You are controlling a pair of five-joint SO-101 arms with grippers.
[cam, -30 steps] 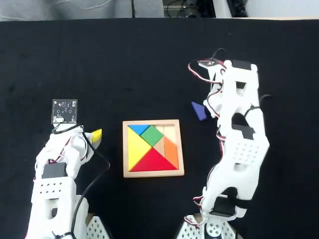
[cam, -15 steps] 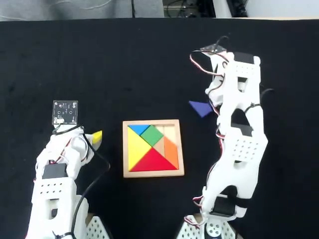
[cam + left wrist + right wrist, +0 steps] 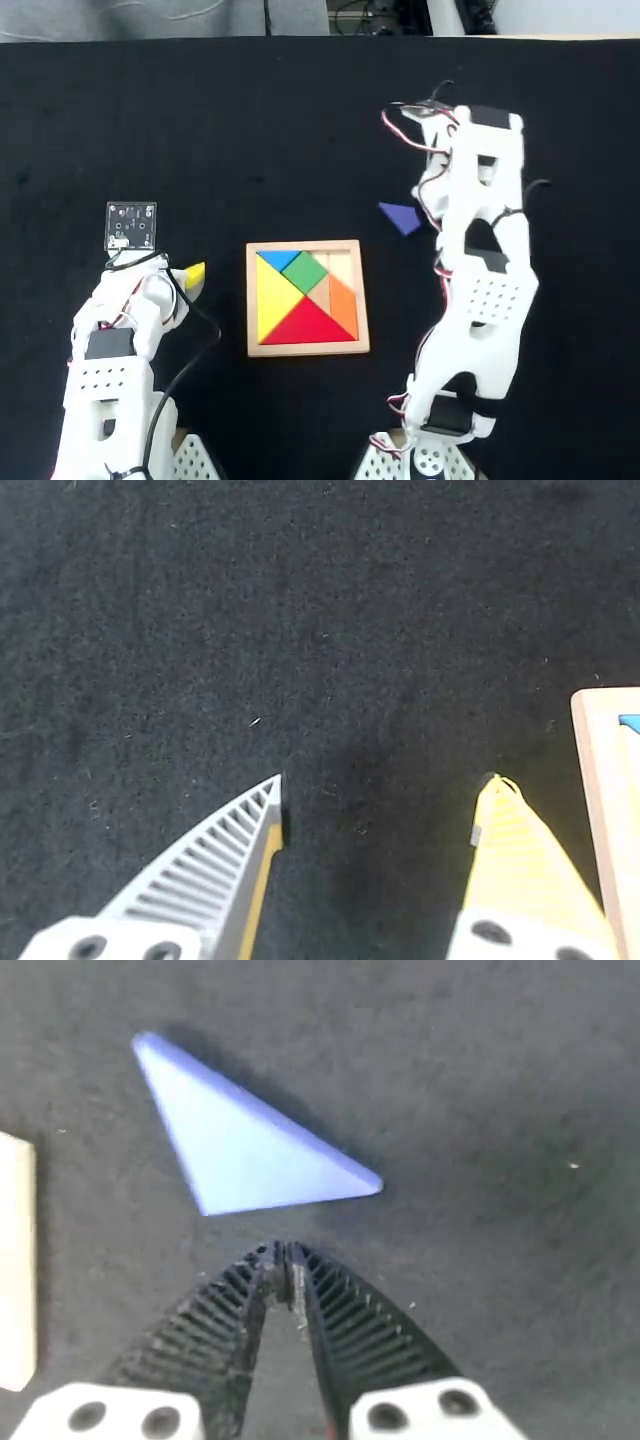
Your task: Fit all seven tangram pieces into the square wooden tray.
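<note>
Over the last second the loose blue triangle (image 3: 400, 217) has changed its lie. It showed as a narrow, dark sliver beside the right arm, and it now rests flat on the black cloth (image 3: 250, 130), just far and right of the wooden tray (image 3: 307, 244) and not touching it. The right arm has shifted slightly toward the far side as well.

The right gripper (image 3: 285, 1255) is pinched shut on nothing. Its tips stand just short of one short edge of the triangle, with a sliver of cloth between. We judge the piece has been nudged round rather than lifted, so it still has to be picked up.

The tray holds the yellow triangle (image 3: 270, 298), red triangle (image 3: 310, 327), green square (image 3: 306, 272), orange parallelogram (image 3: 344, 306) and light blue triangle (image 3: 278, 259). There is also a pale piece in the middle, which we can hardly tell from the wood. The far right corner is bare, and that looks like the loose triangle's place.

The left gripper (image 3: 385, 780) is spread wide and empty over cloth, just left of the tray.

A small square board (image 3: 130, 224) is mounted on the left arm's wrist. Beyond the table's far edge run cables (image 3: 370, 15).
</note>
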